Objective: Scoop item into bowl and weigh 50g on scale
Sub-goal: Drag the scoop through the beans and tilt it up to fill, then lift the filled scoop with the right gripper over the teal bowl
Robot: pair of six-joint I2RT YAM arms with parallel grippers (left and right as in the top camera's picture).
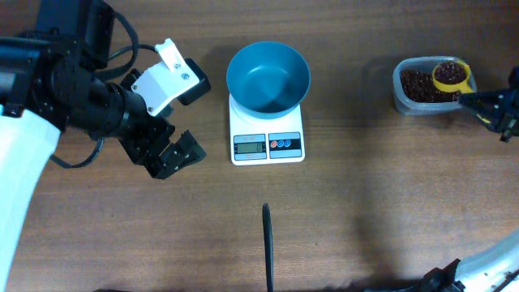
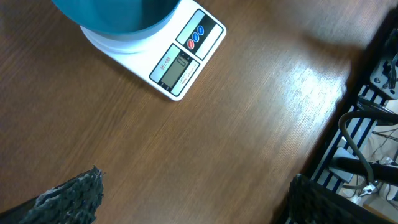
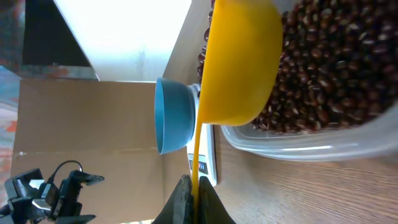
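Note:
The blue bowl (image 1: 268, 77) stands on the white scale (image 1: 267, 144) at the table's middle; it looks empty from overhead. Both also show in the left wrist view, bowl (image 2: 115, 15) and scale (image 2: 180, 62). The dark reddish-brown beans (image 1: 418, 84) lie in a clear tub (image 1: 403, 99) at the far right. My right gripper (image 1: 478, 104) is shut on the handle of a yellow scoop (image 1: 451, 75), whose cup sits over the tub with beans in it. In the right wrist view the scoop (image 3: 239, 59) hangs beside the beans (image 3: 336, 68). My left gripper (image 1: 180, 154) is open and empty, left of the scale.
A thin black upright object (image 1: 267, 243) stands near the front edge, below the scale. The left arm's bulk (image 1: 73, 89) fills the left side. Cables and a rack (image 2: 373, 124) lie beyond the table edge in the left wrist view.

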